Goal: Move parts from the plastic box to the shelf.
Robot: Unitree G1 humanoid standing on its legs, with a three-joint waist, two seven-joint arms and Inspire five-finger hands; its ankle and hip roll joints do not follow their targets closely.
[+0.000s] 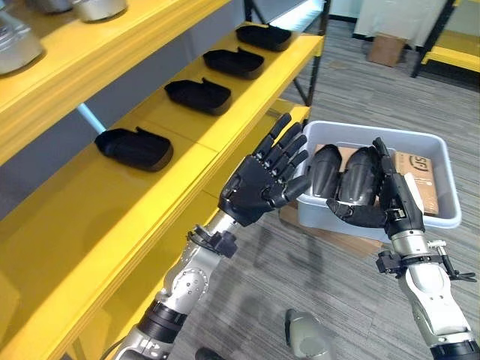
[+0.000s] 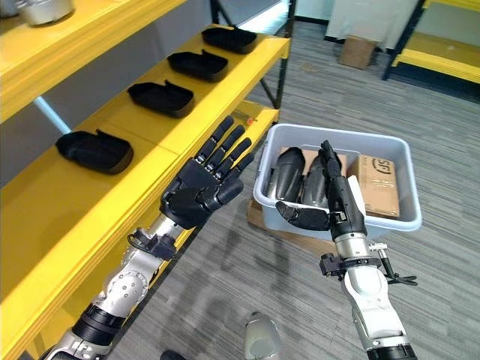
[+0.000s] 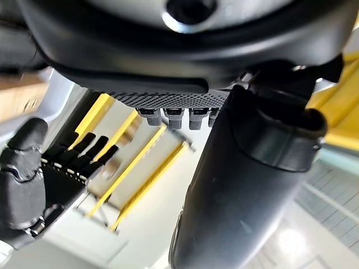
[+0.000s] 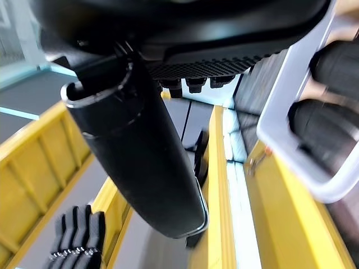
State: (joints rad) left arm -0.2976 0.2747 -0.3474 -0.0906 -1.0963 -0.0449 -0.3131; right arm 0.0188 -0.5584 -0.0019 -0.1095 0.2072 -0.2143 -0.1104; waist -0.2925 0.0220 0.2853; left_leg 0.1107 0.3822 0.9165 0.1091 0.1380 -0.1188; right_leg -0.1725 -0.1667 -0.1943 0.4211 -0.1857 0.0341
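Observation:
A pale grey plastic box [image 1: 424, 139] stands on the floor right of the yellow shelf [image 1: 112, 202]. Two rounded black parts [image 1: 327, 171] [image 1: 360, 175] lie at its left end beside a cardboard piece [image 1: 421, 174]. Several black parts rest in a row on the shelf, the nearest [image 1: 135, 148] and the one behind it [image 1: 199, 95]. My left hand [image 1: 259, 186] is open, fingers straight, between the shelf edge and the box, holding nothing. My right hand [image 1: 397, 196] is open at the box's front wall, fingers upright, thumb stretched across below the black parts. In the right wrist view the box rim [image 4: 283, 131] lies past the thumb [image 4: 140, 151].
Silver metal objects [image 1: 16, 46] sit on the upper shelf level. A brown carton [image 1: 387, 49] stands on the grey floor at the back, near another yellow rack [image 1: 451, 54]. Open floor lies between the shelf and the box.

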